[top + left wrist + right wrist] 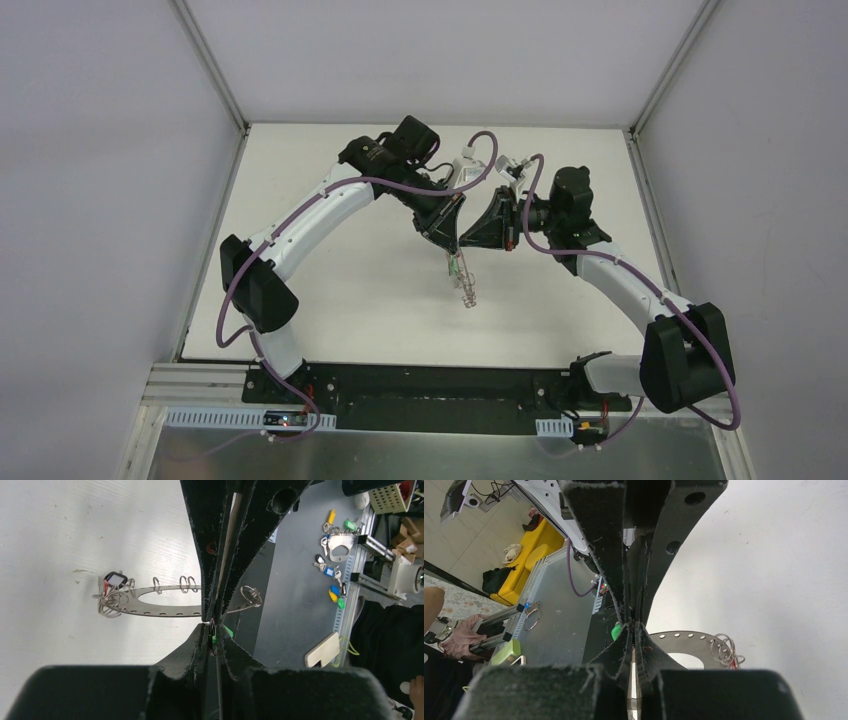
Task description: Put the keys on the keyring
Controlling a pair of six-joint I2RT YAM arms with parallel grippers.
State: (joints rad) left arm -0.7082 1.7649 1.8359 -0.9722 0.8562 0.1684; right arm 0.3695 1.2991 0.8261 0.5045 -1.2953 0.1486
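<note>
well, the left gripper (212, 625) is open just a crack above the keyring (165, 611), out over the table (350, 295). the right gripper (633, 627) is pressed together right beside a green key (616, 631); whether it grips it i can't tell. best hold the keyring dead steady and ease the key's hole onto one wire loop (187, 583), slowly.

Light is bright, even and diffuse, coming from above. The white table (350, 290) is almost washed out in the wrist views, and shadows are faint and soft. Fingers (200, 555) near the lenses are dark with little detail. The ring (165, 612) is sharp.
</note>
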